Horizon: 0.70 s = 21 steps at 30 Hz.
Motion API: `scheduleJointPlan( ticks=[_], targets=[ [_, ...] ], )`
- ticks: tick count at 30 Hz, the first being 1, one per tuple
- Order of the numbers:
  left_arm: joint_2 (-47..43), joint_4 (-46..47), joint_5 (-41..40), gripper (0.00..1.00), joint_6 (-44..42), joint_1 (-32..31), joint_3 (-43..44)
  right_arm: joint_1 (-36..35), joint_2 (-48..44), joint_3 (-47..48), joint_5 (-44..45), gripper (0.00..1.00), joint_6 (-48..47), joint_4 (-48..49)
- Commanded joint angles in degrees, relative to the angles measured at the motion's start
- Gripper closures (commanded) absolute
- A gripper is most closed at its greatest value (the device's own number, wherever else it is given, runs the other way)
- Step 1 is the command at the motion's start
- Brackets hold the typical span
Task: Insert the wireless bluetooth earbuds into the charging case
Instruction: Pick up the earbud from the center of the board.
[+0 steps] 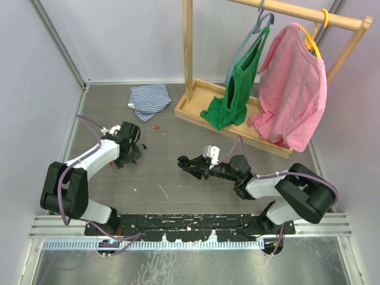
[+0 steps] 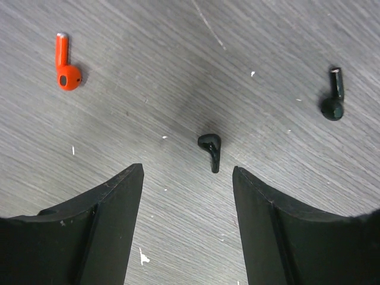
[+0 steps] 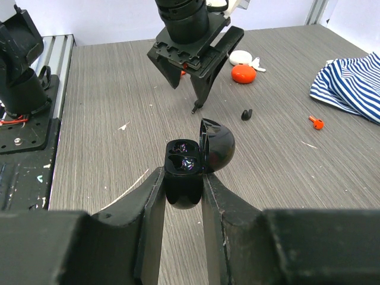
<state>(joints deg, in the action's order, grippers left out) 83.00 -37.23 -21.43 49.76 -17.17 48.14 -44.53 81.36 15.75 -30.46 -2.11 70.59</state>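
Observation:
In the left wrist view a black earbud (image 2: 210, 149) lies on the grey table just ahead of my left gripper (image 2: 187, 172), which is open with nothing between its fingers. A second black earbud (image 2: 334, 98) lies to the right and an orange earbud (image 2: 66, 65) to the far left. My right gripper (image 3: 184, 173) is shut on the black charging case (image 3: 185, 155), held above the table with its lid (image 3: 217, 142) flipped open and both sockets empty. From above, the left gripper (image 1: 136, 151) points down at the table left of the case (image 1: 184, 160).
An orange case (image 3: 243, 73) and a white case (image 3: 241, 57) sit behind the left gripper. A striped cloth (image 1: 149, 100) lies at the back. A wooden rack (image 1: 196, 107) holds a green garment (image 1: 234, 95) and a pink garment (image 1: 294, 83) at the back right.

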Motion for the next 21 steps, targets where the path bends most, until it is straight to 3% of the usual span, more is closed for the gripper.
scheduleJointPlan(
  ticks=[1, 9, 21],
  targets=[
    [-2.1, 4.2, 4.7, 0.39, -3.9, 2.5, 0.5, -0.2, -1.3, 1.8, 0.6, 0.99, -0.7, 2.5],
    [0.7, 5.9, 10.8, 0.49, -7.4, 6.7, 2.0, -0.3, -1.2, 1.9, 0.7, 0.99, -0.9, 2.2],
    [6.5, 5.4, 13.2, 0.6, -9.9, 9.0, 4.6, -0.2, -1.1, 2.0, 0.6, 0.99, -0.9, 1.9]
  ],
)
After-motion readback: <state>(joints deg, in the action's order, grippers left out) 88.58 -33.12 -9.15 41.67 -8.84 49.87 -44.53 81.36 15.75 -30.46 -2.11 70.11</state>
